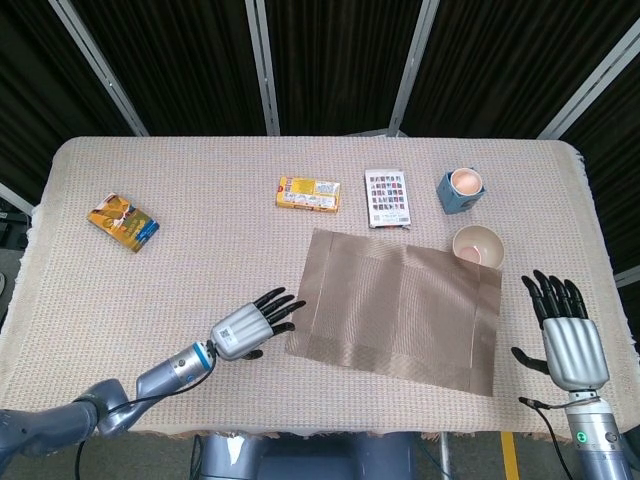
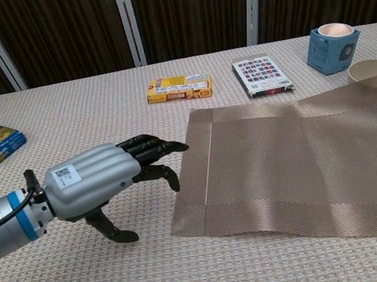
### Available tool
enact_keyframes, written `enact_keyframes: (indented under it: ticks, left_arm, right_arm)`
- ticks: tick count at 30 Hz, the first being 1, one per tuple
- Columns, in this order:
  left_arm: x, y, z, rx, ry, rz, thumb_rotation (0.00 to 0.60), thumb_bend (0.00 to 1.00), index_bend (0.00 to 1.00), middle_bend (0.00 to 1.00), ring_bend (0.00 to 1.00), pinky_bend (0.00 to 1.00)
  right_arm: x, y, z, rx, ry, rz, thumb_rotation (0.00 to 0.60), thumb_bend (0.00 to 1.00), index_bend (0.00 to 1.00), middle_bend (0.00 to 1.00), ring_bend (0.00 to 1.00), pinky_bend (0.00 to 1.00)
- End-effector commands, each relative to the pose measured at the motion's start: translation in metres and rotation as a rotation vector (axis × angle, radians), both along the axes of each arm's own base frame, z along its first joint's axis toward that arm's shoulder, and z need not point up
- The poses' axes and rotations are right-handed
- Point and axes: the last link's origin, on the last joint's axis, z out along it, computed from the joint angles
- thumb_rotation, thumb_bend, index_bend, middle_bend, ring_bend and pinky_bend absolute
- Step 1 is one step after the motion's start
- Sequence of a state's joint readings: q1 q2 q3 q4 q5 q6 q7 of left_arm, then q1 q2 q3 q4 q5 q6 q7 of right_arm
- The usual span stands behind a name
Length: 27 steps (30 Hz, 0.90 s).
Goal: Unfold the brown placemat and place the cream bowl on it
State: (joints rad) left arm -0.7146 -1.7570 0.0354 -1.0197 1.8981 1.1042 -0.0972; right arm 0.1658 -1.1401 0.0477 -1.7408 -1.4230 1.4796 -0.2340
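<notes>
Beige woven tablecloth (image 1: 200,250) under brown placemat (image 1: 395,310), black curtains (image 1: 330,60) behind.

I see the brown placemat (image 1: 398,311) lying flat and unfolded. My left hand (image 1: 250,325) sits just off its left edge, fingers spread, holding nothing. The cream bowl (image 1: 477,245) touches the placemat's far right corner, and my right hand (image 1: 567,332) hovers beyond its right edge, fingers apart and empty.

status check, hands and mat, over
Left hand open, fingers at brown placemat left edge. Right hand open, off the mat. Mat flat, far right corner riding on cream bowl.
</notes>
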Motion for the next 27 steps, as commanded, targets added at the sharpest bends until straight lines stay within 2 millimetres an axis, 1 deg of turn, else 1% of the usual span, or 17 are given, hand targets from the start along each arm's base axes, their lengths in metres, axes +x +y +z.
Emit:
enact_keyframes:
  ticks: [1,7,13,16,18,24,27]
  left_arm:
    - [0.011,0.005,-0.014,-0.004,-0.001,-0.036,0.600,0.11,0.30,0.00,0.00,0.00]
    - [0.021,0.011,-0.025,0.008,-0.010,-0.071,0.600,0.11,0.30,0.00,0.00,0.00]
    - [0.025,0.010,-0.035,-0.006,-0.005,-0.082,0.600,0.11,0.30,0.00,0.00,0.00]
    - [0.027,0.010,-0.039,-0.008,-0.008,-0.087,0.600,0.16,0.32,0.00,0.00,0.00]
    - [0.029,0.009,-0.040,-0.010,-0.012,-0.090,0.600,0.21,0.32,0.00,0.00,0.00]
    - [0.032,0.008,-0.043,-0.014,-0.004,-0.102,0.600,0.26,0.33,0.00,0.00,0.00]
    - [0.033,0.007,-0.044,-0.016,-0.004,-0.101,0.600,0.30,0.33,0.00,0.00,0.00]
  right_arm:
    - [-0.001,0.000,0.001,-0.005,0.000,-0.001,0.600,0.00,0.00,0.00,0.00,0.00]
    - [-0.002,-0.002,0.002,-0.009,-0.003,-0.007,0.600,0.00,0.00,0.00,0.00,0.00]
    - [-0.004,-0.003,0.004,-0.016,-0.003,-0.009,0.600,0.00,0.00,0.00,0.00,0.00]
    - [-0.003,-0.002,0.004,-0.019,-0.005,-0.006,0.600,0.00,0.00,0.00,0.00,0.00]
    - [-0.003,-0.002,0.005,-0.022,-0.005,-0.004,0.600,0.00,0.00,0.00,0.00,0.00]
    - [-0.002,-0.002,0.007,-0.028,-0.013,-0.001,0.600,0.00,0.00,0.00,0.00,0.00]
    - [-0.001,-0.001,0.008,-0.032,-0.016,0.003,0.600,0.00,0.00,0.00,0.00,0.00]
